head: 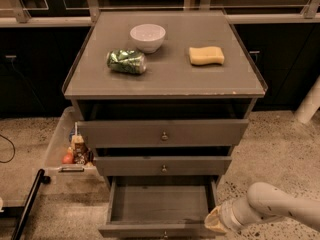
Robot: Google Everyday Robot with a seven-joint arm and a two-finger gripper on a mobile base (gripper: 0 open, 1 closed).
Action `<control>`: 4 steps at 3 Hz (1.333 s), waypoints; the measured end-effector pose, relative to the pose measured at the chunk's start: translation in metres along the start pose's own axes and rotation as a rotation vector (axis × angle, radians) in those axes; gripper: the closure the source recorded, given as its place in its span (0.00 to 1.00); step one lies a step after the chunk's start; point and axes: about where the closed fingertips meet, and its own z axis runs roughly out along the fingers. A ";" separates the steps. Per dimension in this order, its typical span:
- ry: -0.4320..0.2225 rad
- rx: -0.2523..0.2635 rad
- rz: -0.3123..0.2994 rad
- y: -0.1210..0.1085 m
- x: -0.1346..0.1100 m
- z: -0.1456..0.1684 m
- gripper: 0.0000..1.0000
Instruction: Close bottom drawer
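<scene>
The bottom drawer [160, 204] of the grey three-drawer cabinet is pulled far out, its inside bare; its slim front panel runs along the lower edge of the camera view, with its knob [165, 233] just showing. My gripper [216, 221] sits at the drawer's front right corner, on the end of the white arm [280, 209] that comes in from the right. The top drawer [164, 133] and the middle drawer [163, 166] stand slightly out.
On the cabinet top [170, 79] are a white bowl [147, 36], a crushed green can [126, 62] and a yellow sponge [206, 55]. A clear bin [60, 139] with snack items stands on the floor at the left. A black pole [27, 204] lies lower left.
</scene>
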 end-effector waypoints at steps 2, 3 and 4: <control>-0.115 0.191 -0.076 -0.045 0.033 0.076 1.00; -0.114 0.190 -0.075 -0.044 0.034 0.081 1.00; -0.126 0.173 -0.085 -0.043 0.042 0.100 1.00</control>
